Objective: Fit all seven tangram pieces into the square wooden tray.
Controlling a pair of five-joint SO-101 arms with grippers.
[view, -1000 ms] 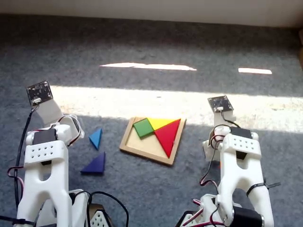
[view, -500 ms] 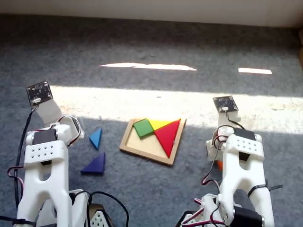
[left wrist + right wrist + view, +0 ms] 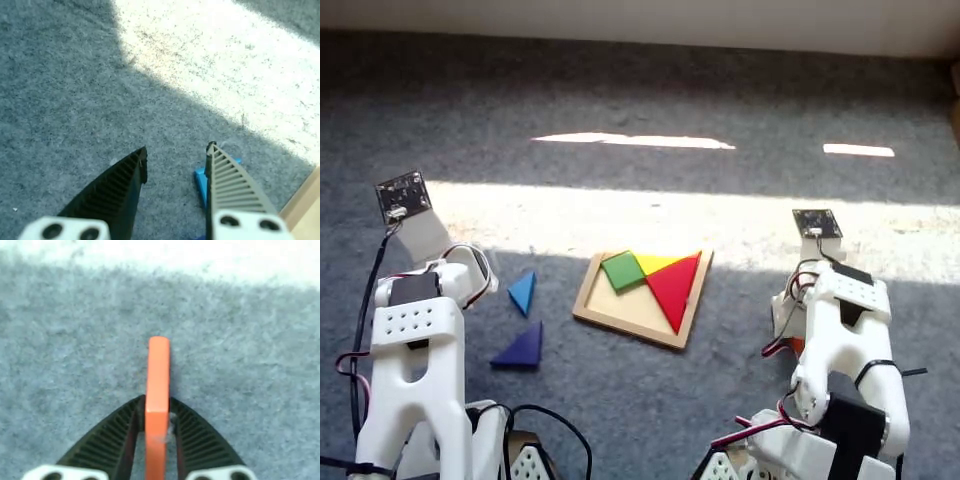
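My right gripper [image 3: 157, 412] is clamped on the orange piece [image 3: 158, 375], edge-on, well right of the wooden tray [image 3: 620, 322]. Next, I reckon: carry it over, lay it flat. Left gripper [image 3: 176, 150] gapes beside the light-blue triangle [image 3: 201, 179].

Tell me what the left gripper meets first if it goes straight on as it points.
Likely bare carpet: the open left gripper aims at it, with the light blue triangle at one finger's side. Depth is unclear.

Grey carpet [image 3: 620, 100] covers the whole surface. A bright band of sunlight [image 3: 620, 215] crosses it from nine o'clock to three o'clock. A pale wall strip [image 3: 720, 20] runs along twelve o'clock.
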